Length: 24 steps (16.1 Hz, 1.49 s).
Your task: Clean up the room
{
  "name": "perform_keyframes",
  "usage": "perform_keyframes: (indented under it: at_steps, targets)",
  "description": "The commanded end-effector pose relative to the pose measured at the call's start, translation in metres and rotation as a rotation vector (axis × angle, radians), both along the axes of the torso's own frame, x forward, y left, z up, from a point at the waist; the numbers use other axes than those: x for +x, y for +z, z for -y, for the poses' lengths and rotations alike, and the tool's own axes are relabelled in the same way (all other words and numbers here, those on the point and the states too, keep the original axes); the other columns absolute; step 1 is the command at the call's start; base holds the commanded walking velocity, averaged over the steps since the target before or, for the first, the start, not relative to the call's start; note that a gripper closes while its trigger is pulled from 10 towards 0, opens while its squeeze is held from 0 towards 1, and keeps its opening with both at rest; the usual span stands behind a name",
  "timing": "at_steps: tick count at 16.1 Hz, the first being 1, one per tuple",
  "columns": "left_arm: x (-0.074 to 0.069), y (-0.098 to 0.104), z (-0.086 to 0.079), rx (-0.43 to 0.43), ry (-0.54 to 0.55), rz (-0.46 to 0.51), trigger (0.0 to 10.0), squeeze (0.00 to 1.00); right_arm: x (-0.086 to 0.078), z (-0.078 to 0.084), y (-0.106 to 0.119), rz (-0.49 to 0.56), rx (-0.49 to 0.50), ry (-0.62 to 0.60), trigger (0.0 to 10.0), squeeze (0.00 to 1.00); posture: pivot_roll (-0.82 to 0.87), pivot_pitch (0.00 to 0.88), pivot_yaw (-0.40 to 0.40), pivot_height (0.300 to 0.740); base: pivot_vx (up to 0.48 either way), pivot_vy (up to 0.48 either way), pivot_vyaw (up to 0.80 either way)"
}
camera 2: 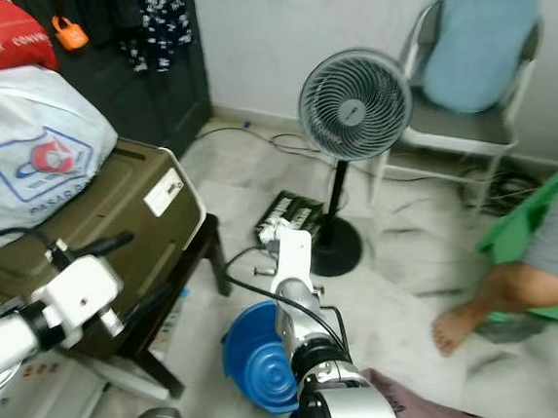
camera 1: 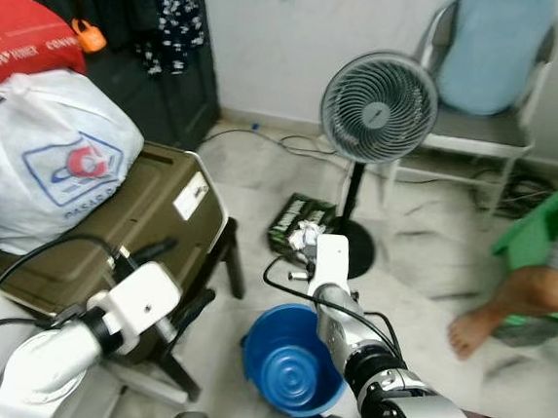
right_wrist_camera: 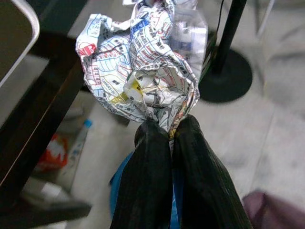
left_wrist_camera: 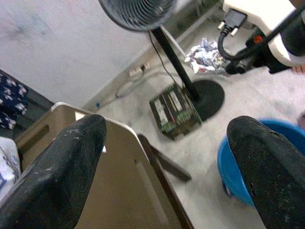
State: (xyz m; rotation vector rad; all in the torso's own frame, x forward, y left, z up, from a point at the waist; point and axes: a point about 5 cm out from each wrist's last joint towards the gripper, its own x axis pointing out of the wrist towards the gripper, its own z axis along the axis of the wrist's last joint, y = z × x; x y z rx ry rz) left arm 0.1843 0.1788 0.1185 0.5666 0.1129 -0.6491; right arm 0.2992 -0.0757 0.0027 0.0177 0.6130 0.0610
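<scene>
Overhead, I see my right end effector (right_wrist_camera: 172,131) with its two black fingers pressed together on a crumpled printed paper wad (right_wrist_camera: 143,67), pinching its lower edge and holding it in the air above the floor. A blue bucket (camera 1: 290,366) stands on the floor under my right forearm, nearer to me than the wad. My right wrist view brings out the wad's red, blue and yellow print, which my head views render as a pale lump (camera 1: 306,236) beside the pedestal fan (camera 1: 378,105). My left end effector (left_wrist_camera: 167,157) hangs with its fingers spread wide apart, gripping nothing, over an olive-brown case (camera 1: 111,224). My left wrist view also catches a dark green carton (left_wrist_camera: 175,110) lying flat by the fan's round base. Pale marbled tile floor (camera 1: 422,251) runs to a white wall; a chair (camera 1: 486,80) with a light blue cover stands behind the fan, a white plastic bag (camera 1: 44,159) lies on the case, and a person's bare foot (camera 1: 474,329) rests at right.
</scene>
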Motion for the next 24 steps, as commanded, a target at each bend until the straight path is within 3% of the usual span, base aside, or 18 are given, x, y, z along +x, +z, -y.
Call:
perform_keyframes:
  at_steps: [1,6,12,17,24]
  targets:
    - [-0.001,0.006,-0.004,0.013,-0.009,0.009,10.0,0.00,-0.002,-0.005,-0.002,-0.030,0.020,-0.016,10.0,0.00,0.30,0.081,0.111,0.740,0.000,0.000,0.00]
    - [-0.003,0.011,-0.005,0.027,-0.040,-0.006,10.0,0.00,-0.019,-0.004,-0.021,-0.179,0.022,-0.114,10.0,0.00,0.31,0.097,0.126,0.740,0.000,0.000,0.00]
    - [-0.002,0.009,0.000,0.002,-0.054,-0.030,10.0,0.00,-0.014,0.001,-0.016,-0.153,0.010,-0.137,10.0,0.00,0.28,0.084,0.119,0.740,0.000,0.000,0.00]
    - [0.009,0.010,0.005,-0.019,-0.052,-0.007,10.0,0.00,-0.008,0.003,-0.012,-0.133,0.045,-0.165,10.0,0.00,0.25,0.045,0.117,0.740,0.000,0.000,0.00]
    - [0.004,0.008,0.002,0.000,-0.071,-0.029,10.0,0.00,-0.020,0.013,-0.024,-0.184,0.023,-0.210,10.0,0.00,0.26,0.059,0.136,0.740,0.000,0.000,0.00]
